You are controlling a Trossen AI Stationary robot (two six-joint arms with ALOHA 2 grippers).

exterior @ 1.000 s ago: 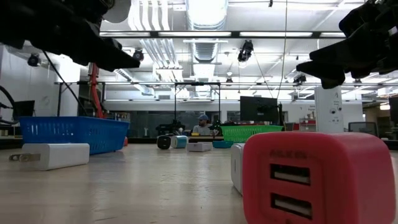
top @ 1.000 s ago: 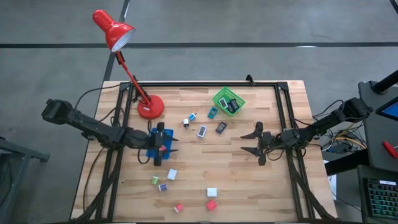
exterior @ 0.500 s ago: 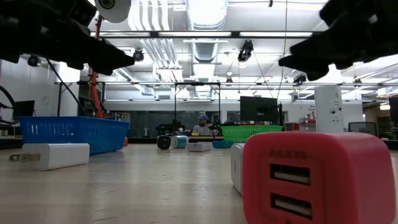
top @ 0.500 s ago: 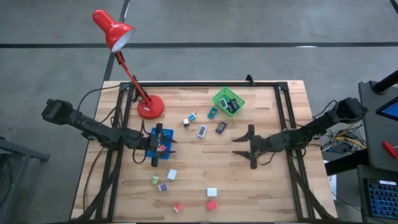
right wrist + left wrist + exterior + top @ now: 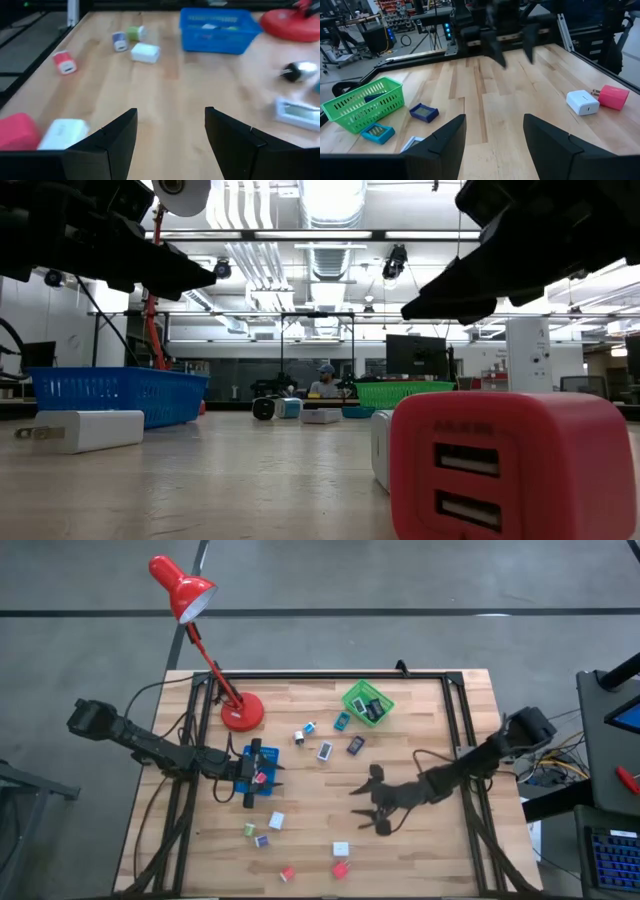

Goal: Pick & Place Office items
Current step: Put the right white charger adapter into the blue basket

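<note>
A: From above, what does the table [image 5: 420, 740] look like?
B: Pale wood planks in a black frame, on a grey floor with dark seams. One red lamp [image 5: 240, 712] at the back left, one green basket [image 5: 353, 698] at the back, one blue tray [image 5: 246, 756] at the left.
A: And the items?
B: Loose near the front: two white blocks [image 5: 276, 821], two red [image 5: 340, 869], one green [image 5: 249, 830], one purple [image 5: 261, 840]. Three flat pieces [image 5: 324, 751] lie before the basket, more inside it. The left tool [image 5: 254, 772] hangs over the tray, fingers spread, empty. The right tool [image 5: 370, 812] is mid-table, spread, holding nothing.
A: The low view?
B: A red charger [image 5: 515, 465] fills the foreground and hides much behind it; a white one [image 5: 88, 430] lies left. Beyond: ceiling lights, shelving, a seated person.
A: Left wrist?
B: Spread fingers [image 5: 445, 142], the basket, two flat pieces beside it, one white and one red block touching, the other arm ahead.
A: Right wrist?
B: Spread fingers [image 5: 112, 137], the tray, the lamp's base, six blocks.
</note>
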